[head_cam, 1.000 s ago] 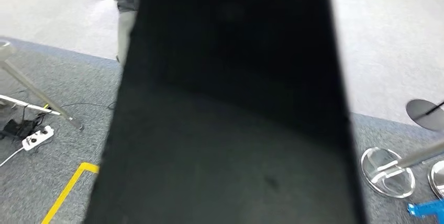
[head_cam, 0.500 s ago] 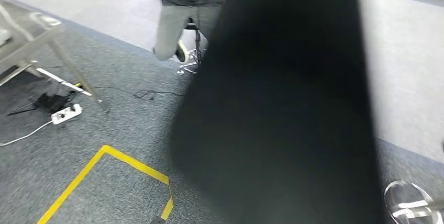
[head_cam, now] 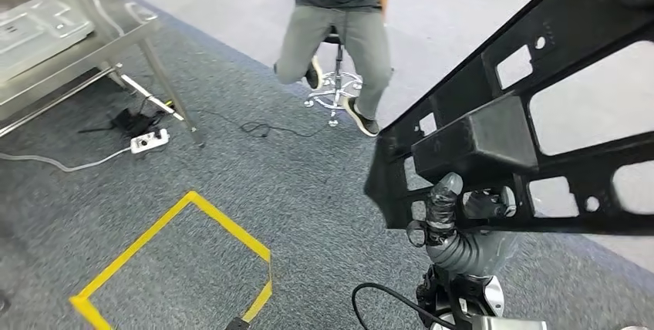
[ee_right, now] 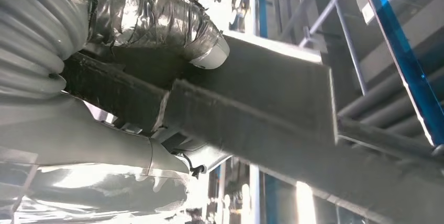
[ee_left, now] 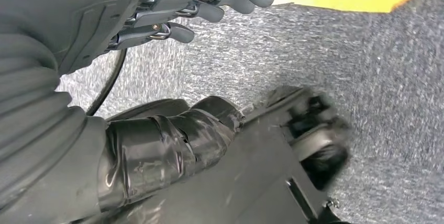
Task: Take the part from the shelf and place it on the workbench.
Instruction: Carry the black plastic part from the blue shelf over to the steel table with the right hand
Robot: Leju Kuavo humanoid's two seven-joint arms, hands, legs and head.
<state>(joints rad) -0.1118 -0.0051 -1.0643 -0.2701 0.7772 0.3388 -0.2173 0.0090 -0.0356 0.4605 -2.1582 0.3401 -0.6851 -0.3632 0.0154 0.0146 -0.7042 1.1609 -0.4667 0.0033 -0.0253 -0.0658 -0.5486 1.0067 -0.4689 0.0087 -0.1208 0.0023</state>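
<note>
The part is a large black frame with cut-out windows and holes, tilted across the right of the head view. My right hand grips its lower bar from beneath, with the taped thumb up against a boxy block. In the right wrist view the taped thumb presses on the part's dark bar. My left hand hangs over the carpet with its fingers apart and nothing in it. The steel workbench stands at the far left with a pressed metal panel on it.
A person sits on a wheeled stool straight ahead. A power strip and cables lie by the workbench's leg. Yellow floor tape marks a square at lower left. Blue shelf rails are behind the part.
The whole view has swung, so the camera moved. The black part no longer blocks the middle and now lies at the right. The workbench and the seated person have come further into sight.
</note>
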